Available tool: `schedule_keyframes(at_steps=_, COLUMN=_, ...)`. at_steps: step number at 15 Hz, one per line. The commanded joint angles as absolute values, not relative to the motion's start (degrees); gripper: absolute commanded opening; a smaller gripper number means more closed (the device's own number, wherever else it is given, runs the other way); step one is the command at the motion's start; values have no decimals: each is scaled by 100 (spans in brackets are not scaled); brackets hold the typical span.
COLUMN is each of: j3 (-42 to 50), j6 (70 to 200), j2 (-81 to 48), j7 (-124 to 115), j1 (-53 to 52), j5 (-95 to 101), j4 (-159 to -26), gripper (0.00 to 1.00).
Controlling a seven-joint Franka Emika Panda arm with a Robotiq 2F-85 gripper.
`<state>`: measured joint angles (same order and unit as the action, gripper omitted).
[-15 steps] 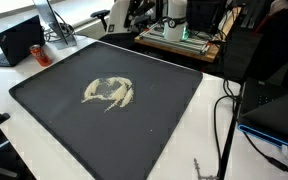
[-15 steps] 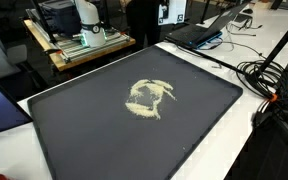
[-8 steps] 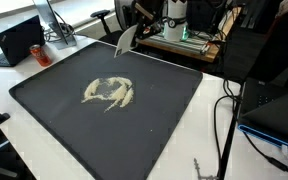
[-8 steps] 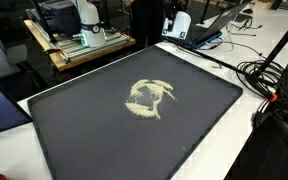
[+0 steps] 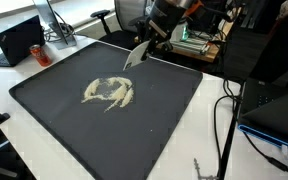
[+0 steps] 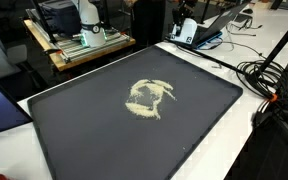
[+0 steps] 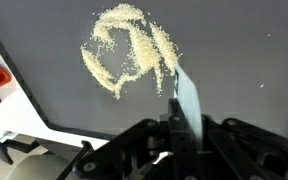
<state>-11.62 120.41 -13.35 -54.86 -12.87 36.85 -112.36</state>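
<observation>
A loose swirl of pale grains [image 5: 109, 93] [image 6: 149, 98] [image 7: 129, 52] lies in the middle of a large black mat [image 5: 54, 115] [image 6: 84, 140] [image 7: 244, 60]. My gripper [image 5: 152, 38] [image 6: 182, 22] [image 7: 179, 125] hangs over the mat's far edge, shut on a flat white scraper blade [image 5: 136, 56] [image 7: 187, 98]. The blade points down toward the mat, a short way from the grains and apart from them. In the wrist view its tip lies just beside the right end of the swirl.
A black laptop [image 5: 19, 40] and a red can [image 5: 39, 52] stand past the mat's corner. Cables [image 5: 227, 115] [image 6: 274, 80] trail beside the mat. Another laptop [image 6: 212, 28] and a wooden stand with equipment [image 6: 79, 45] sit behind it.
The arm has swung out from the back and come down over the mat's far edge, bringing the white blade closer to the grains. The grains have not moved.
</observation>
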Motion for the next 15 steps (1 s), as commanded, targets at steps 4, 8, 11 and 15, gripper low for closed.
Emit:
schedule_keyframes(at_steps=4, j3=-889, j6=10996, j2=-1927, j7=-5771, j1=-1658, j5=3473, j4=-10023, gripper=1)
schedule_keyframes(at_steps=8, j3=-769, j6=10469, j2=-2273, j7=-5380, j1=-1561, j5=3041, j4=-9180, gripper=1)
schedule_keyframes(at_steps=11, j3=-587, j6=10525, j2=-2470, j7=-5059, j1=-1511, j5=2870, j4=-8805, gripper=1)
schedule_keyframes(at_steps=15, j3=-348, j6=10914, j2=-2604, j7=-4361, j1=-1259, j5=2586, j4=-8728, gripper=1)
